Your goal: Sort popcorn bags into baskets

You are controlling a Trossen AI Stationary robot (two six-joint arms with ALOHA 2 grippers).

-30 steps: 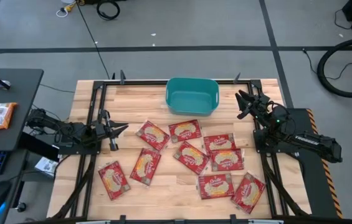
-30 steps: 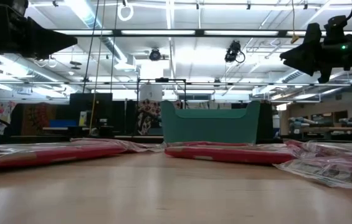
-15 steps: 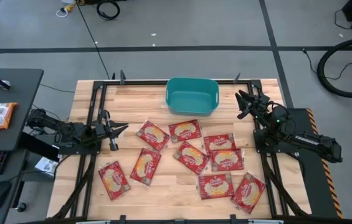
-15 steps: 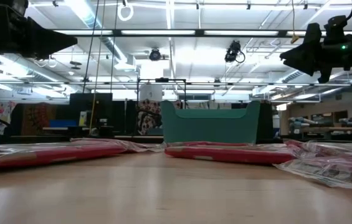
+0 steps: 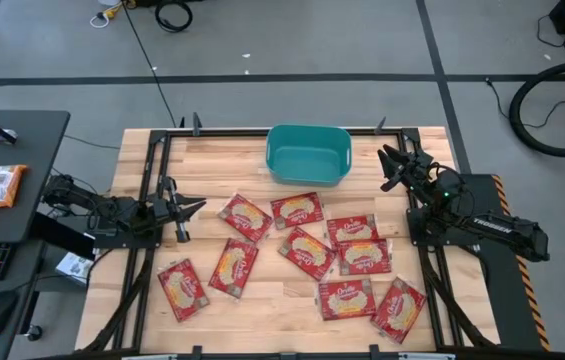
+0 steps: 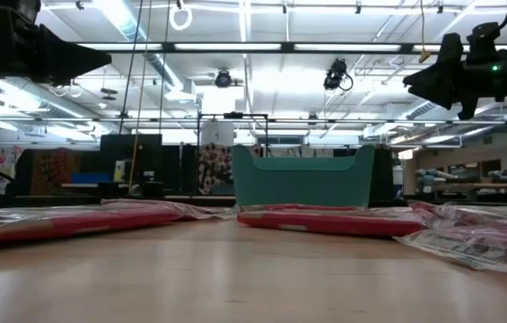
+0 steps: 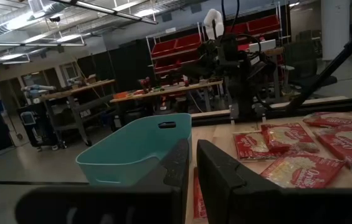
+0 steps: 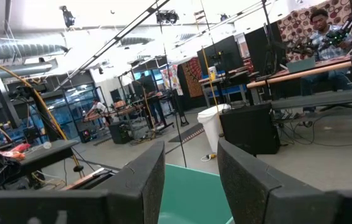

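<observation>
the left claw (image 5: pixel 190 212) hangs over the left side of the worktop (image 5: pixel 152 165). its two fingers are spread a little and hold nothing. the closest popcorn bag (image 5: pixel 244 216) lies just to its right, not touching it.

the right claw (image 5: pixel 389 167) is up near the far right side of the worktop, beside the teal basket (image 5: pixel 308 155). its fingers are spread apart too, with nothing between them. in the right wrist view the basket's rim (image 8: pixel 194 190) shows between the two dark fingers (image 8: pixel 135 186).

there is one basket. it sits at the far middle edge of the worktop and has nothing inside.

there are nine popcorn bags, all lying flat on the wood in front of the basket. two lie on the left part: one near the front left (image 5: pixel 182 290) and one just right of it (image 5: pixel 233 266). six lie in the middle and right part. some of those lie over each other, like the one (image 5: pixel 306 252) under the one at (image 5: pixel 354 230). one more (image 5: pixel 398 309) lies at the front right.

a person (image 8: pixel 325 37) sits at a desk far off in the room.
</observation>
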